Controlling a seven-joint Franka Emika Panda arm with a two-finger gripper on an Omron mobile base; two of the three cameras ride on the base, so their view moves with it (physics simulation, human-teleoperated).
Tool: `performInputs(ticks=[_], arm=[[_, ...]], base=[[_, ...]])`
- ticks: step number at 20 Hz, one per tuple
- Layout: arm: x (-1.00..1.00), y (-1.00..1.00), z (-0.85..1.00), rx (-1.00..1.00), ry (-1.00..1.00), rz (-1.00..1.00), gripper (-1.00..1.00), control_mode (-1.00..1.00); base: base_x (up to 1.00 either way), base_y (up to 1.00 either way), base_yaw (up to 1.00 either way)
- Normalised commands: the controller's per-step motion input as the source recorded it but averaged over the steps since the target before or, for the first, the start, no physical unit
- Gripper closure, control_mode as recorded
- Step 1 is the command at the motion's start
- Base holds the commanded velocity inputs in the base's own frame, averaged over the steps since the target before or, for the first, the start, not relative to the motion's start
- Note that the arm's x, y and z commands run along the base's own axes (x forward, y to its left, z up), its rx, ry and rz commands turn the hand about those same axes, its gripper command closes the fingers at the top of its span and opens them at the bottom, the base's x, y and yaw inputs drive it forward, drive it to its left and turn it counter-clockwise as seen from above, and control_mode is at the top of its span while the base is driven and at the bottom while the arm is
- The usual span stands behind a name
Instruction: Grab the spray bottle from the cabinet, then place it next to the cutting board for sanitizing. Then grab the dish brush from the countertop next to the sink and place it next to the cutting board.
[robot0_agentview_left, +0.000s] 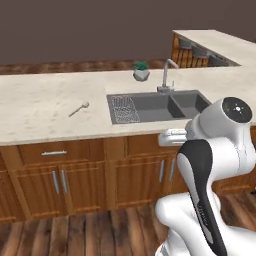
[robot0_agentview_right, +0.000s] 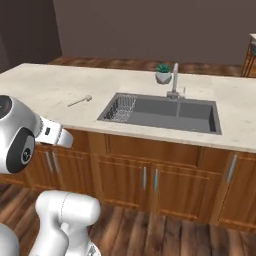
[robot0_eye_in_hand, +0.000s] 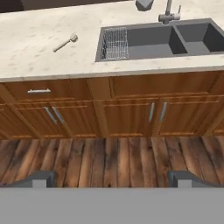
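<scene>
On the countertop (robot0_agentview_left: 35, 107), left of the sink (robot0_agentview_left: 160, 106), the dish brush (robot0_agentview_left: 78, 109) is seen lying flat. The gripper (robot0_eye_in_hand: 112, 177) is held wide open and empty over the floor (well short of the counter). A slim, low handle could be missed or pushed away if the descent is misjudged.

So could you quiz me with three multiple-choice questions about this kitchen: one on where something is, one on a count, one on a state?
1. Where does the dish brush lie?
A. in the sink
B. on the countertop, left of the sink
C. on the floor

2. How many basins does the sink have?
A. one
B. two
C. three

3. How does the hand stand?
A. open, holding nothing
B. shut on the brush
C. shut on the faucet

Answers: 1 B, the brush rests on bare stone beside the sink. 2 B, a divider splits it. 3 A, the fingertips stand wide apart over the floor.
</scene>
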Motion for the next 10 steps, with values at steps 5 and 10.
performInputs(ticks=[5,10], arm=[[0.0,0.0,0.0,0.0,0.0,0.0,-1.0,1.0],[0.0,0.0,0.0,0.0,0.0,0.0,-1.0,1.0]], base=[[0.45,0.27,0.29],[0.88,0.12,0.37]])
